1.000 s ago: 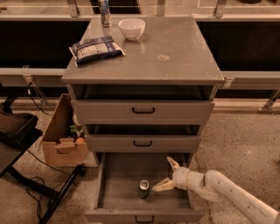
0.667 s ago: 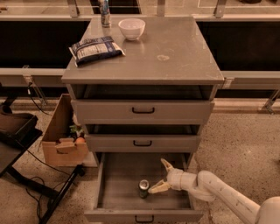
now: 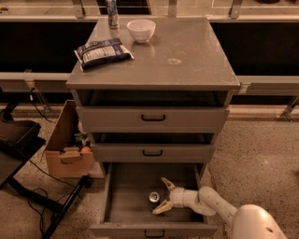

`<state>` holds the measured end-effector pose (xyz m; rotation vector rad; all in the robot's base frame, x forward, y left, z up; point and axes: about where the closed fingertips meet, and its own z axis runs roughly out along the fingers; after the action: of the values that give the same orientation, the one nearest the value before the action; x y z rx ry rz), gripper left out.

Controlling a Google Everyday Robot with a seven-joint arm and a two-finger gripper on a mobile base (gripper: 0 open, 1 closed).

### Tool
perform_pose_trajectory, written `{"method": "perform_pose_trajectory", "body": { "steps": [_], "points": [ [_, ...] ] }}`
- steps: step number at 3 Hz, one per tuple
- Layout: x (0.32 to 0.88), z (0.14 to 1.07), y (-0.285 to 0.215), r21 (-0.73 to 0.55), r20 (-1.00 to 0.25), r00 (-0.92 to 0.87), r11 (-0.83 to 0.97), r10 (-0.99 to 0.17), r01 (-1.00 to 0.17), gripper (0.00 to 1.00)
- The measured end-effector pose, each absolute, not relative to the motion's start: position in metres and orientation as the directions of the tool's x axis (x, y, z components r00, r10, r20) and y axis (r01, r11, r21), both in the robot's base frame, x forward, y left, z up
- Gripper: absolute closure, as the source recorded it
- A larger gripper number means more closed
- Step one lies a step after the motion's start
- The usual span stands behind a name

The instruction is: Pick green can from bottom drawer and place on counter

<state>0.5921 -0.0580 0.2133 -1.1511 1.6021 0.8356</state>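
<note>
The green can stands upright on the floor of the open bottom drawer, its silver top showing. My gripper is inside the drawer just right of the can, open, with one pale finger behind the can and the other in front of it. The fingers flank the can without closing on it. The counter is the grey cabinet top with a small pale stain.
On the counter stand a white bowl, a dark snack bag and a slim blue-white can. The two upper drawers are slightly open. A cardboard box with items and a black stand sit left of the cabinet.
My arm has moved down into the bottom drawer, bringing the open gripper from above and just right of the green can to right beside it. The can has not moved.
</note>
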Motion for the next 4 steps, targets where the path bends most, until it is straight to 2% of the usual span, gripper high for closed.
{"method": "perform_pose_trajectory", "body": {
  "steps": [1,4],
  "points": [
    [0.602,0.174,-0.053,-0.01,-0.958,-0.076,0.296,-0.276,-0.955,0.02],
    [0.588,0.175,-0.03,-0.018,-0.972,-0.041,0.245,-0.233,-0.969,0.72]
  ]
}}
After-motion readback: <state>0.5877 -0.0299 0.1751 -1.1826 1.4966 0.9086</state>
